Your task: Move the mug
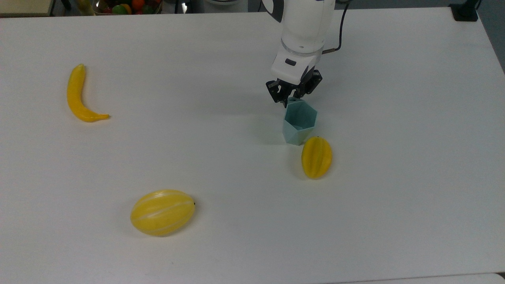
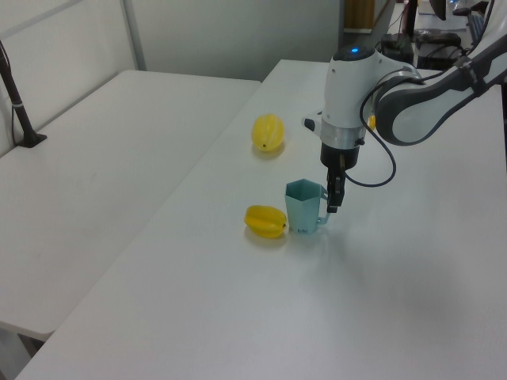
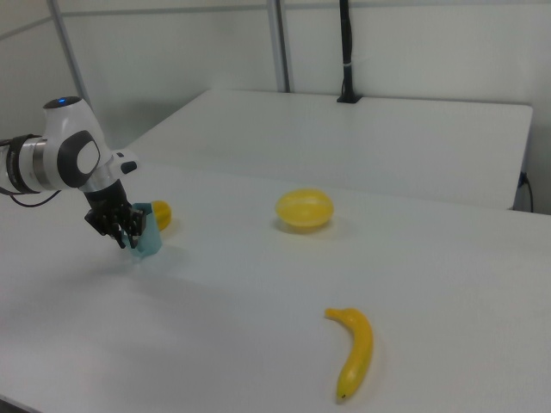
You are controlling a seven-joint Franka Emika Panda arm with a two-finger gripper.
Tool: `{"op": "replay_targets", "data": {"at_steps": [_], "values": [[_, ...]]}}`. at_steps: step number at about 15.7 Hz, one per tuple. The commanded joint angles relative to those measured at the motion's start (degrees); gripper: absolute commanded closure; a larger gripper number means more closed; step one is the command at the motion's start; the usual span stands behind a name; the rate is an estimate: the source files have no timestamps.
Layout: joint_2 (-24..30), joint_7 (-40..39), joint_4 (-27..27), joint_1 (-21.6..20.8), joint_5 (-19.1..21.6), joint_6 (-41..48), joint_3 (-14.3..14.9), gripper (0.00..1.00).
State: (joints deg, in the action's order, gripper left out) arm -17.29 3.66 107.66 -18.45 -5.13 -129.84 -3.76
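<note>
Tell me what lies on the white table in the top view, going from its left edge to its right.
Banana → yellow melon → the robot's tool at the teal mug → yellow starfruit.

White surface [image 1: 394,177]: banana [image 1: 78,96] near the top view's left edge; striped yellow melon [image 1: 162,212] toward the top view's bottom edge; yellow starfruit [image 1: 316,157] about mid-surface. Bowl of mixed fruit [image 1: 126,6] beyond the top view's far edge, upper left.
</note>
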Motion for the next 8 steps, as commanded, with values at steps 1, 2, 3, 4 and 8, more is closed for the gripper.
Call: {"op": "replay_targets", "data": {"at_steps": [1,2,3,4,8], "values": [[0.4,-0.1,0.4,-0.5,-0.8,-0.9,0.8,0.91],[0.9,0.0,0.5,-0.2,-0.8,-0.7,0.8,0.91],[1.7,0.3,0.6,0.0,-0.9,-0.2,0.7,0.91],[3.3,1.5,1.5,0.2,-0.9,0.0,0.8,0.91],[10.6,5.0,7.2,5.1,-1.5,3.5,0.8,0.91]]}}
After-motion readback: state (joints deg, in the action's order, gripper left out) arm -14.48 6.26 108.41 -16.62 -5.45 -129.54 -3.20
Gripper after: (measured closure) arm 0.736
